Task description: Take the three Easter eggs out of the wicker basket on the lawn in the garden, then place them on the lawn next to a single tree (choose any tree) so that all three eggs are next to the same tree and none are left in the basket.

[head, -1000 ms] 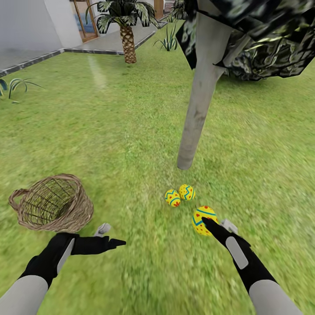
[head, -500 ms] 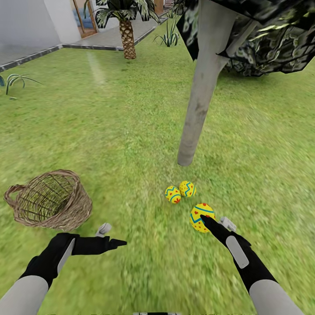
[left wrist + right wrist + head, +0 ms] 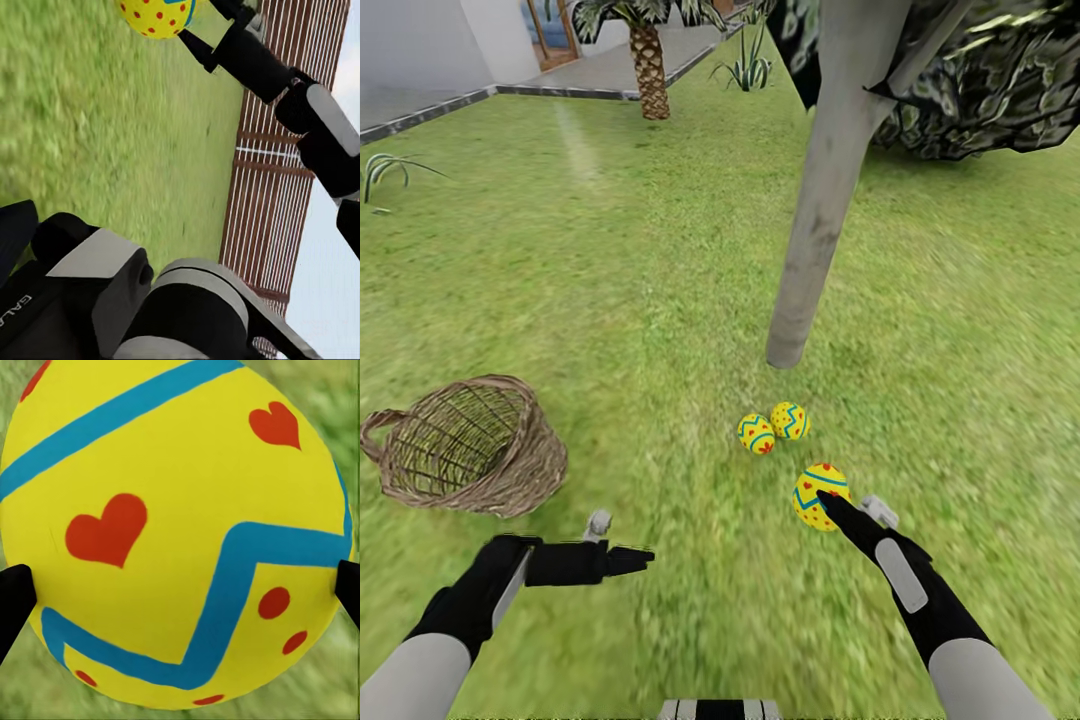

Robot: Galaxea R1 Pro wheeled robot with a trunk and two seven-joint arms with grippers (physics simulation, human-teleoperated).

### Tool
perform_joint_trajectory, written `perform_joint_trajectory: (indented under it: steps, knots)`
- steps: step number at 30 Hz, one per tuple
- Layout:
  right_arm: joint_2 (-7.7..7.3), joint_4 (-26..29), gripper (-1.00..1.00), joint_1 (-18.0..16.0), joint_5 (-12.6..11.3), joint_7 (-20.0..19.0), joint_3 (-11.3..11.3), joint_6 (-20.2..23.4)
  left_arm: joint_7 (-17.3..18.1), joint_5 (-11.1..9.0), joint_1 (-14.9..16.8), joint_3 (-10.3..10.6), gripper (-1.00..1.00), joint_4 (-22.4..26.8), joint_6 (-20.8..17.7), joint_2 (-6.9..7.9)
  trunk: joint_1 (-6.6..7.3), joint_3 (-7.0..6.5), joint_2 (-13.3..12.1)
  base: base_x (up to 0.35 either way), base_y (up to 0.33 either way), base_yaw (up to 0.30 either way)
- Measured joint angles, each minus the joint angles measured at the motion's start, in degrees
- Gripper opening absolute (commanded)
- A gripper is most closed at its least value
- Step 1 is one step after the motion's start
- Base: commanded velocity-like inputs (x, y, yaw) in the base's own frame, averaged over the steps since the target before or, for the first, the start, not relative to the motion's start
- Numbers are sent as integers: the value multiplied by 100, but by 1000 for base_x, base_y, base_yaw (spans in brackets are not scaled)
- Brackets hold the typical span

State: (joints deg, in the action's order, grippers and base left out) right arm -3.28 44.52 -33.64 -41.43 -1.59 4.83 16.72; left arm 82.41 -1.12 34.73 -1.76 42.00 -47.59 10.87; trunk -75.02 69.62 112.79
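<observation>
the right gripper is clasping a third easter egg between its two black fingers, one dark fingertip pressing on each side of the yellow shell, and it is holding the egg low over the lawn. up close, that egg is showing red hearts, red dots and blue zigzag bands. two other easter eggs are lying on the grass touching each other, just in front of the held one and near the foot of the tree, whose pale grey trunk is leaning up into dark speckled foliage. the wicker basket is sitting tipped on the grass well to the left, its inside looking empty. the left gripper is hanging just above the grass near the basket, pointing inward toward the right arm; i cannot tell whether its fingers are parted or pressed together. from the left wrist, the held egg and the right arm are showing against a brown slatted fence. a palm is standing far back by the white house.
</observation>
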Motion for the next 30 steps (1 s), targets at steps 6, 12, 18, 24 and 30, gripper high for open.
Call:
perform_joint_trajectory:
  steps: [6,12,18,24,30]
  knots:
    - [19,0,-100,0,-1,-11,-8,-1,409,1,-12,258,100,0,5,17,-132,164,241,0,0,0]
    - [27,0,-100,0,-1,-11,-9,-9,418,2,-12,264,100,0,3,11,-264,328,481,0,0,0]
    - [36,0,-100,0,2,-9,-9,-9,418,9,-12,264,100,0,3,11,-396,492,722,0,0,0]
    - [38,-9,-100,0,2,-8,-16,-9,418,9,-12,264,100,1,3,9,-527,655,963,0,0,0]
    - [44,-9,-100,0,7,-8,-19,-21,418,9,-13,264,100,0,3,6,-659,772,1203,0,0,0]
